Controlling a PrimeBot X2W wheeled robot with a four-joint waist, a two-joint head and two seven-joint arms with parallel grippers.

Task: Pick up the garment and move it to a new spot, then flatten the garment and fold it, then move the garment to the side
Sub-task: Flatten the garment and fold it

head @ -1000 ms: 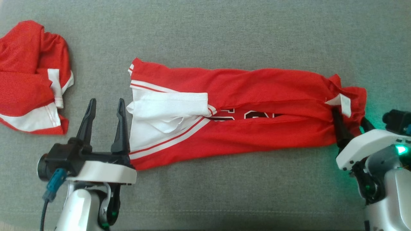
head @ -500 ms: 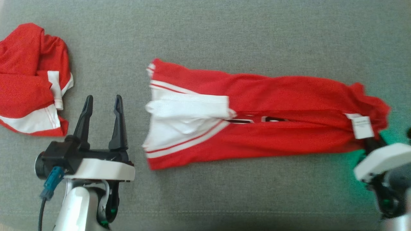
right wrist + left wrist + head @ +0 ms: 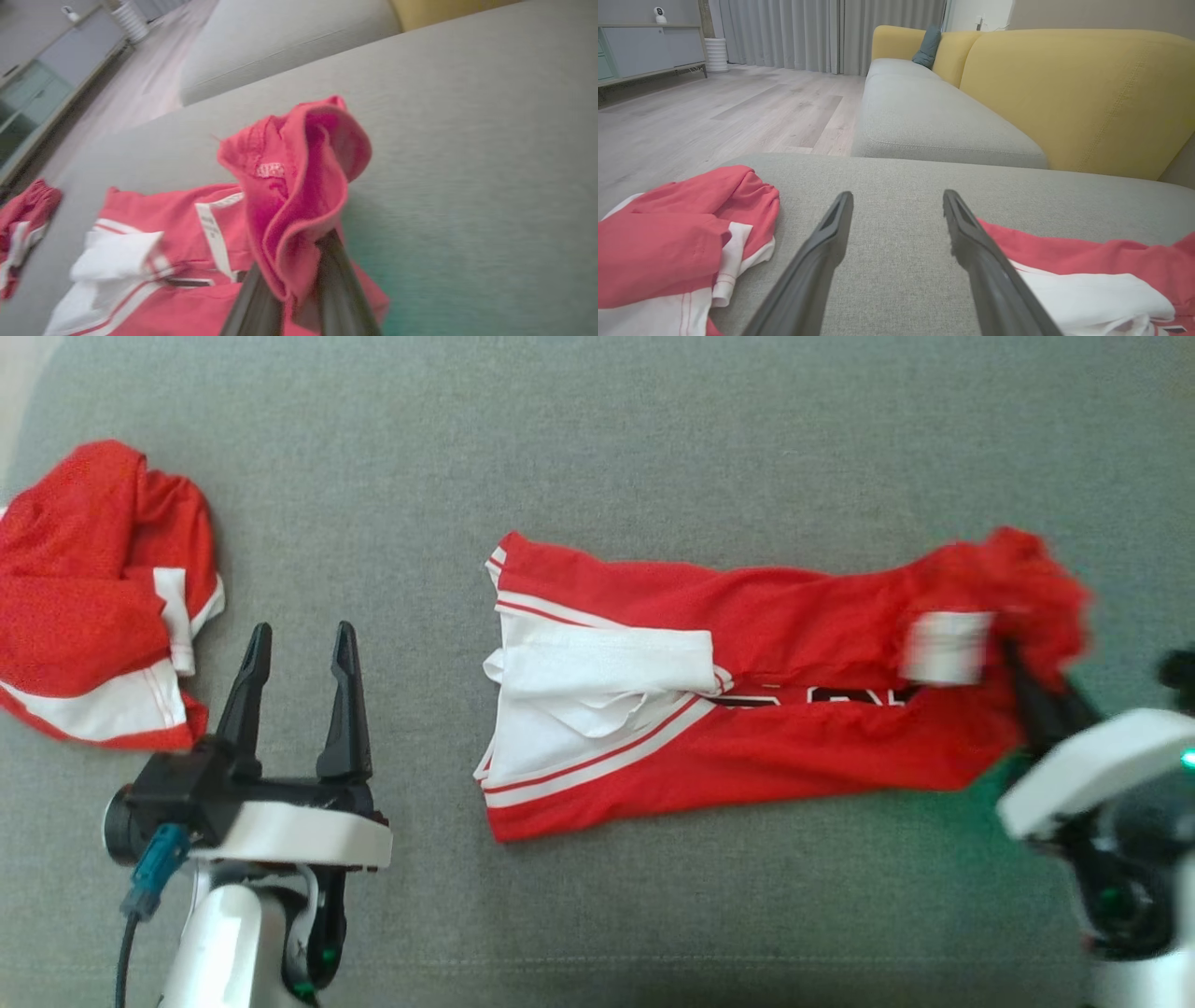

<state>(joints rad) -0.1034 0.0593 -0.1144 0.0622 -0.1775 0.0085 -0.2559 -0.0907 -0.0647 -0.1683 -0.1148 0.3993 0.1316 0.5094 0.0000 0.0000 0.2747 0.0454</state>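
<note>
Within the last second the right gripper (image 3: 1022,677) had gone from wide open to clamped on the red garment (image 3: 747,709). In the right wrist view its jaws were pinched almost together on a fold of the edge, and the cloth stood up in a bunched loop above the fingertips. With that grip made, the garment had been drawn toward the robot's right across the grey cushion (image 3: 653,448). Its white-striped end had lain just beside the left gripper (image 3: 302,630) and now lay well apart from it. The gap to the second red garment (image 3: 84,607), heaped at the far left, had also widened, by more than the slight shift of the camera could explain. The held end, by the white label (image 3: 943,649), was blurred and raised off the cushion, while the rest lay on it as a long, narrow, folded strip right of the middle. The left gripper's jaws stood fully open and empty, low over bare cushion between the two garments. Since the garment already lay folded lengthwise, this looked like the next fold, bringing the held end back over the rest. With only one end held, the other end seemed likely to stay in place while the held end was folded over it.
</note>
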